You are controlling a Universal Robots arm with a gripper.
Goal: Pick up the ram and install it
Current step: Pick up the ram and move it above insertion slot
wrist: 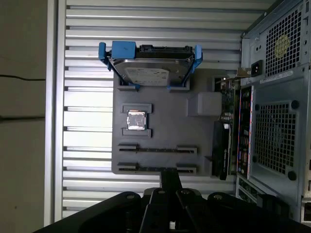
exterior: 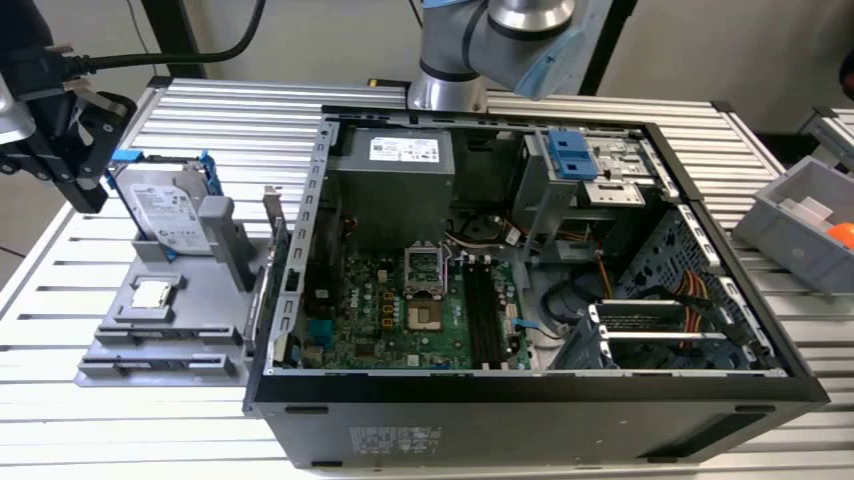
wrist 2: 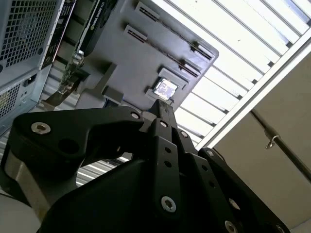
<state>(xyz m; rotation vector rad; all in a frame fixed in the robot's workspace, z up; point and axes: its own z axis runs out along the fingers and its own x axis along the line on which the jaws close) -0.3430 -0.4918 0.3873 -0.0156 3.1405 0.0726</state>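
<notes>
In the exterior view the claw (exterior: 86, 195) hangs at the far left, by the tabletop's (exterior: 214, 110) edge. It is just beside the drive (exterior: 167, 210), which stands on edge in its blue frame. Both wrist views add what that view hides: the fingers (wrist 2: 169, 121) are pressed together tip to tip, with nothing between them.

Nearer the viewer than the drive sits the grey holder (exterior: 200, 335), with the chip (exterior: 151, 293) in its square seat. The first wrist view looks straight down on the holder. There the claw's tip lies over the long bracket pair (wrist: 127, 168) at the holder's edge, with a second pair alongside. In the second wrist view, a thin dark stick runs between such brackets.

Further right in the exterior view lies the open case (exterior: 534, 395), with the motherboard (exterior: 387, 320) facing up. Long dark slots (exterior: 483, 310) run beside the socket, and I cannot tell whether the ram stands in one. At the far right sits a grey bin (exterior: 801, 215).
</notes>
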